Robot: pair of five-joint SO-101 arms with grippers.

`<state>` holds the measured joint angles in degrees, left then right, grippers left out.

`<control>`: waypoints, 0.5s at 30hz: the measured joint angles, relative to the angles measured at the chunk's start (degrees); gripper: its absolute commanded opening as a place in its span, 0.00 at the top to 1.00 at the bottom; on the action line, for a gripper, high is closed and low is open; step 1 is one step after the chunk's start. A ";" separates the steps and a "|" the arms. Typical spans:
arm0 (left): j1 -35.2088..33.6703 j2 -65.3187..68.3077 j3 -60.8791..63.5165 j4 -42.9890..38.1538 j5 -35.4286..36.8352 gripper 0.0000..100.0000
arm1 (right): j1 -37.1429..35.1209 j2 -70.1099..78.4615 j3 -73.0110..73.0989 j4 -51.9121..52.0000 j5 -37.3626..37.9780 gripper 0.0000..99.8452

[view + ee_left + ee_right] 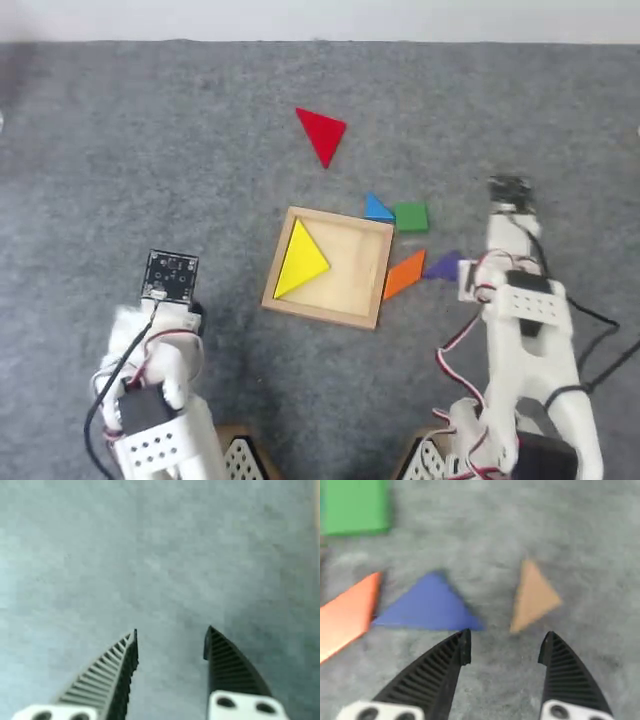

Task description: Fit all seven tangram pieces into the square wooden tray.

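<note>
Tray (pixel 320 313): set mid-table; yellow triangle (pixel 298 260) is laid flat at its left side, room left for others.
Right gripper (pixel 506 637): held parted and empty just near of purple triangle (pixel 427 607) and tan triangle (pixel 532 597), judged poised for pickup.
Left gripper (pixel 172 631): held parted, empty, over bare carpet (pixel 150 555).

In tray (pixel 352 278), left half: big triangle (pixel 298 260). 2nd big triangle (pixel 322 133) well behind tray. Small triangle (pixel 378 209) + square pc (pixel 411 217) just off tray's far-right corner. Parallelogram (pixel 404 274) against tray's right side, another triangle (pixel 441 265) just right of that.
</note>
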<state>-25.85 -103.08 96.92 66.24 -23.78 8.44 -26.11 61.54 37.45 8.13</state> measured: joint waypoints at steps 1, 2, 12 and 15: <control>-1.76 0.00 -0.79 -3.34 -2.90 0.79 | 0.97 0.00 1.05 -1.32 -1.23 0.76; -3.96 0.00 -2.55 -6.59 -5.45 0.79 | 1.32 0.00 2.37 -2.46 -1.58 0.76; -0.70 5.71 -21.71 -20.13 -11.08 0.79 | 0.09 0.00 6.24 -4.66 -2.29 0.76; 2.37 17.05 -30.42 -19.52 -1.76 0.79 | -0.44 0.00 6.24 -4.66 -2.29 0.76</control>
<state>-23.47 -86.02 66.51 46.73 -25.54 8.00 -26.11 67.78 32.79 5.85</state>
